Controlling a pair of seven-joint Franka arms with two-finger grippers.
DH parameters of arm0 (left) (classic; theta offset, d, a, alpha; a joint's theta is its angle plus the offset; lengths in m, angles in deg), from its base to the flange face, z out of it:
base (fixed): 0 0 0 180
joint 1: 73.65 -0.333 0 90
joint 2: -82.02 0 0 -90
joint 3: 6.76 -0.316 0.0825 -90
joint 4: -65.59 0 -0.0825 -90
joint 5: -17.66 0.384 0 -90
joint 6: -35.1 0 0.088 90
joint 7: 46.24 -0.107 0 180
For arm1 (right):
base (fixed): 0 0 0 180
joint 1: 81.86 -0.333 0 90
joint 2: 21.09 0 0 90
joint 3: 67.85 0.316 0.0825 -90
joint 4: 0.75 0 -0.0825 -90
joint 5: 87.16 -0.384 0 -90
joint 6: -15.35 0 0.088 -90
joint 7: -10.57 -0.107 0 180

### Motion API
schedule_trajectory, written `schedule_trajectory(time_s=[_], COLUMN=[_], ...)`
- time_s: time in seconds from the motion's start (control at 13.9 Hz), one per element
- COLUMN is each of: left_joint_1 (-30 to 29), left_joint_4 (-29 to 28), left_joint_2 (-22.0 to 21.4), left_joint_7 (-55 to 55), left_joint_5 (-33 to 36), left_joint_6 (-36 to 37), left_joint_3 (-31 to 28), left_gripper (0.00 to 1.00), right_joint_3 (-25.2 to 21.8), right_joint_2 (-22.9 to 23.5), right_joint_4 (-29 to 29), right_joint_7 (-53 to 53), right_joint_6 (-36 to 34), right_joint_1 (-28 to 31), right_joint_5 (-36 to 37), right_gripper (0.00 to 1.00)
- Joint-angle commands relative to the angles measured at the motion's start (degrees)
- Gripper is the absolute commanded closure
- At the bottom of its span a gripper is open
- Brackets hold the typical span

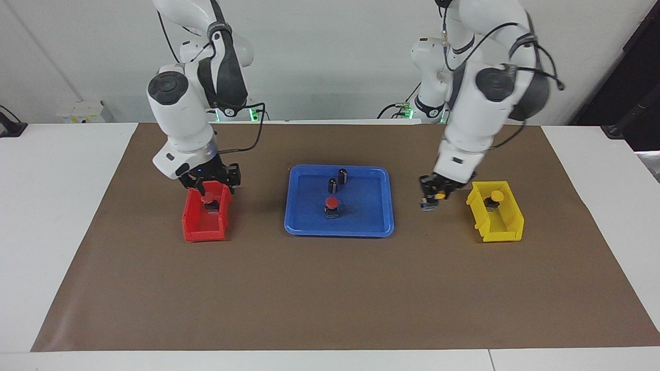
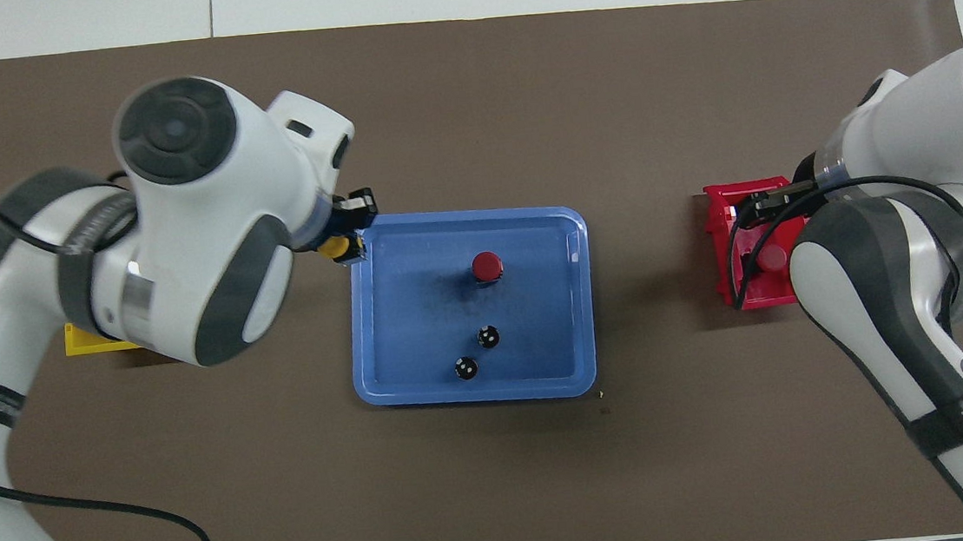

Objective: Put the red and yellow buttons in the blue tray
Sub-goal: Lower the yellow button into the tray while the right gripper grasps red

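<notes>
Facing view: two red buttons (image 1: pixel 331 202), two yellow (image 1: pixel 496 196); left gripper (image 1: pixel 432 198) fingers clamp one yellow; right gripper (image 1: pixel 209 181) fingers apart over red bin (image 1: pixel 198 229).

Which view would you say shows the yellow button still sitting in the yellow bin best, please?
The facing view: the yellow button stands plainly inside the yellow bin. In the overhead view the left arm covers it, leaving only a corner of the bin.
</notes>
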Motion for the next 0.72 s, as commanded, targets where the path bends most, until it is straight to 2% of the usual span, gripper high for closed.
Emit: schedule_trajectory(time_s=[0.0, 0.29, 0.5, 0.57, 0.65], left_joint_1=[3.06, 5.61, 5.53, 5.53, 5.53], left_joint_4=[-5.07, -4.98, -4.90, -4.90, -4.98], left_joint_2=[0.09, 4.66, 6.95, 6.96, 6.96], left_joint_7=[2.73, 5.55, 5.56, 5.47, 5.47], left_joint_5=[-0.50, -1.29, -1.21, -1.21, -1.21], left_joint_6=[-7.40, -13.22, -14.99, -14.82, -14.82], left_joint_3=[-1.26, -1.26, -1.44, -1.44, -1.44], left_gripper=[0.99, 0.99, 0.99, 0.94, 0.74], right_joint_3=[1.01, 1.01, 1.01, 1.01, 1.01], right_joint_2=[-3.21, -2.69, -2.52, -2.52, -2.52], right_joint_4=[8.10, 12.16, 13.39, 14.18, 14.53], right_joint_7=[1.69, 1.78, 2.30, 2.57, 2.66], right_joint_6=[7.16, 13.50, 14.22, 15.00, 15.36], right_joint_1=[0.81, 2.21, 2.91, 3.18, 3.18], right_joint_5=[-0.97, -0.97, -0.97, -0.97, -0.97], right_gripper=[0.32, 0.34, 0.34, 0.34, 0.34])
